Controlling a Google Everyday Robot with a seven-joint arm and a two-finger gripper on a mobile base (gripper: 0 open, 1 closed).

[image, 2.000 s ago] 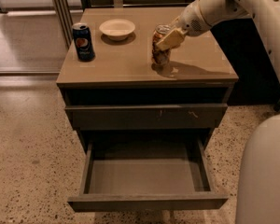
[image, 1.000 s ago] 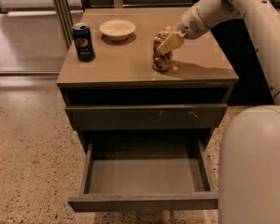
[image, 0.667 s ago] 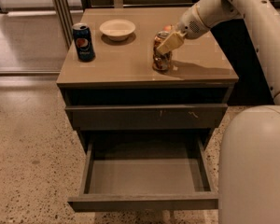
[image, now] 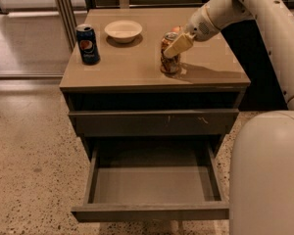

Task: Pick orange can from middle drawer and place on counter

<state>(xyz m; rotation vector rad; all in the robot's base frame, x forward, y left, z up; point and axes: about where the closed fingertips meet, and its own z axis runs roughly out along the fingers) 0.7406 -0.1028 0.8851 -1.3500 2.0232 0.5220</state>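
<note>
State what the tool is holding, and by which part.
The tool is at the upper half of the orange can, which stands on the counter. Whether it actually grips the can cannot be told.

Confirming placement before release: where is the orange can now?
In the camera view, the orange can stands on the counter, right of its middle, with the gripper at its upper part; the white bowl sits behind it to the left.

A Pepsi can [image: 87, 44] (dark blue, upright) stands near the counter's [image: 132, 70] left edge. A pale bowl [image: 123, 31] sits apart behind it, left of the gripper [image: 179, 45] at mid-counter.
</note>
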